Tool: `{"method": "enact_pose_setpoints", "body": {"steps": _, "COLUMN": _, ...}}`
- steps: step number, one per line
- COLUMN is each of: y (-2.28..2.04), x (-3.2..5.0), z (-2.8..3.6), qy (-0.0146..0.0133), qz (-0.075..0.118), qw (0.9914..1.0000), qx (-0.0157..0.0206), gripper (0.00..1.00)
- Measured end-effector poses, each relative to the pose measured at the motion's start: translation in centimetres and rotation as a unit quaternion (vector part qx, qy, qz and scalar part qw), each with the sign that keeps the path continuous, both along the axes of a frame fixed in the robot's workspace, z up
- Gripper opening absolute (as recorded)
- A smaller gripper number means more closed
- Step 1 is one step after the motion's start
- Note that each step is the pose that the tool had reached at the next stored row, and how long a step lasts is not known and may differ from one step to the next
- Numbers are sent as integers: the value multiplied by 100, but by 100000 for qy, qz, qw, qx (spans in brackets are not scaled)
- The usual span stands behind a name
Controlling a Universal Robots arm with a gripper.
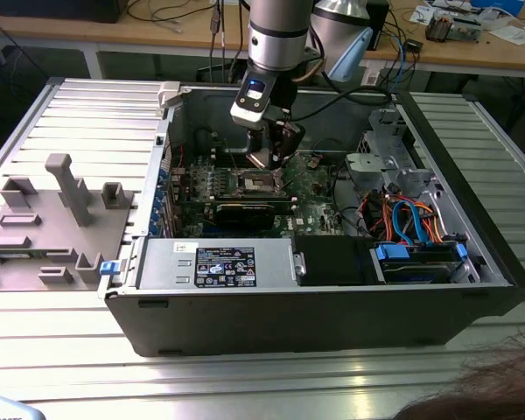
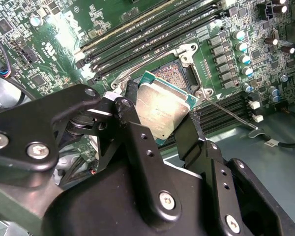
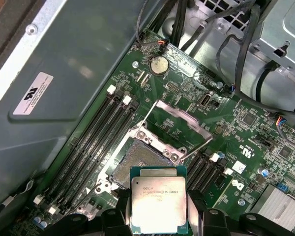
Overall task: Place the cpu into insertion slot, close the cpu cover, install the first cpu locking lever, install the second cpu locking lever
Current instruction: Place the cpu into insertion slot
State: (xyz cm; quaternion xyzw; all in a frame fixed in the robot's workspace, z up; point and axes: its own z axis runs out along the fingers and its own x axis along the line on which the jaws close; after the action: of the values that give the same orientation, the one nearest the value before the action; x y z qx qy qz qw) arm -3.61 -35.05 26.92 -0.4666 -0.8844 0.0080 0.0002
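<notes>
Where the arm (image 1: 276,39) dips into the open case (image 1: 332,328), a ribbed metal surface (image 1: 481,149) carries everything. Beyond the jaws, a wooden surface (image 1: 70,33) strewn with cables runs across the room. A person's hair (image 1: 486,385) shows at the near corner on the exterior view's right.

The case lies on its side, with its green board (image 3: 187,86) facing up beneath the jaws. The jaws are clamped on the cpu (image 2: 162,108), one finger on each of two opposite edges. They hold it tilted, metal top up, just above the slot (image 3: 137,164) and not seated in it. The slot's pin field lies bare. Past the slot from the jaws, the cover (image 3: 185,116) stands swung open. Two thin wire levers (image 3: 196,146) are released, one at each side of the slot. Long memory slots (image 3: 93,142) run alongside the slot on both flanks.

Farther beyond the jaws, a coin cell (image 3: 160,64) sits on the board and black cables (image 3: 236,34) hang over its far edge. In the exterior view, a black card (image 1: 245,213) and then a labelled power supply (image 1: 219,262) lie between the jaws and the case's near wall. A drive cage (image 1: 411,223) with orange and blue wires fills the end toward the exterior view's right. Outside the case, toward the exterior view's left, a grey moulded fixture (image 1: 61,210) rests on the surface.
</notes>
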Motion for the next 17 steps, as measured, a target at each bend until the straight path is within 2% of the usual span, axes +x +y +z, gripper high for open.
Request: {"method": "enact_pose_setpoints", "body": {"steps": 17, "y": 0, "x": 0, "z": -8, "qy": -1, "qz": -1004, "qw": 99995, "qx": -14, "gripper": 55}}
